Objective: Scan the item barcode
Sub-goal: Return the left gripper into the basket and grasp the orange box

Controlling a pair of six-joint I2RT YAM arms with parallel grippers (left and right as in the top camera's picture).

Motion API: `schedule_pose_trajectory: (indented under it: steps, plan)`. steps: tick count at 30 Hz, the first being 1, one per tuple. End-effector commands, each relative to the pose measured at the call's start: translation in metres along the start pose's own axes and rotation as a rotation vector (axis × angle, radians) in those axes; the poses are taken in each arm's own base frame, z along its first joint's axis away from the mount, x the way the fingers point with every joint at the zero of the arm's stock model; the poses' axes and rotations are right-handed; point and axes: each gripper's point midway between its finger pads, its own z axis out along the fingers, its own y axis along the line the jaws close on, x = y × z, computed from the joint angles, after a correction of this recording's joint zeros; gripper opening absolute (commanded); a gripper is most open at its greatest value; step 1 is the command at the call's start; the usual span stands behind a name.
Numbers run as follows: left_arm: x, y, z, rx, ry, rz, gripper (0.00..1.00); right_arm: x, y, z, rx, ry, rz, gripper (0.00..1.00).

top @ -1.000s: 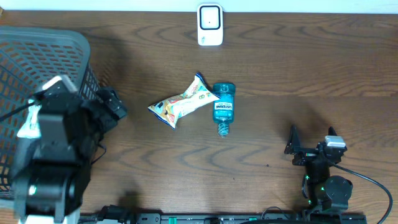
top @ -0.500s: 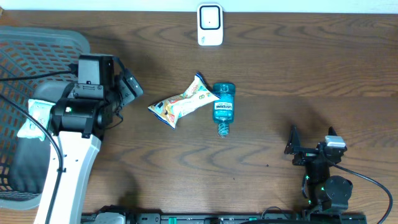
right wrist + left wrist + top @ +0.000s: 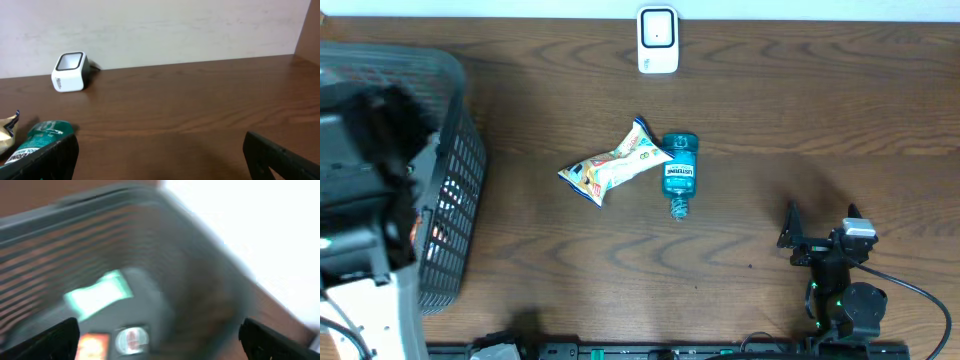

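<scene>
Dark brown wood with a clear wavy grain makes the table (image 3: 800,120), and its surface looks smooth and matte. At its left end you see the grey plastic basket (image 3: 460,200), with walls of open mesh and a rounded rim. Your left arm is above it and appears blurred. In the left wrist view the left gripper (image 3: 162,337) is wide apart over the inside of the basket, with nothing between the jaws. Below it lie a green and white packet (image 3: 97,297) and something with an orange label (image 3: 92,345); both are too blurred to name.

The right gripper (image 3: 160,160) is low over the near right part of the table, also spread wide and holding nothing.

Near the middle of the table lies the snack bag (image 3: 615,165), a crinkled, glossy pouch, white and yellow, placed diagonally. Just beside it on the right, and apparently touching it, lies the mouthwash bottle (image 3: 679,172), clear teal plastic with a white label, on its side with the cap toward you.

Smallest is the white scanner (image 3: 658,40), a rounded box with a dark window, at the far edge, well apart from both items.
</scene>
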Motion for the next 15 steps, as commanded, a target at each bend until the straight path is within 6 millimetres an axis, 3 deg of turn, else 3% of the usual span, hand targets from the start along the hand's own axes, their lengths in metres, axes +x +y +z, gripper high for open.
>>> schedule_pose_trajectory:
  steps: [1,5,8,15]
  plan:
    - [0.018,0.055,0.036,-0.174,0.152,-0.136,0.98,0.001,0.001,0.000,-0.003,0.001,0.005,0.99]
    - [0.055,0.095,0.058,-0.295,0.360,-0.250,0.98,0.001,0.001,0.000,-0.003,0.001,0.005,0.99]
    - [0.095,0.126,0.069,-0.455,0.536,-0.367,0.98,0.001,0.001,0.000,-0.003,0.001,0.005,0.99]
    - [0.183,0.139,0.093,-0.646,0.761,-0.653,0.98,0.001,0.001,0.000,-0.003,0.002,0.005,0.99]
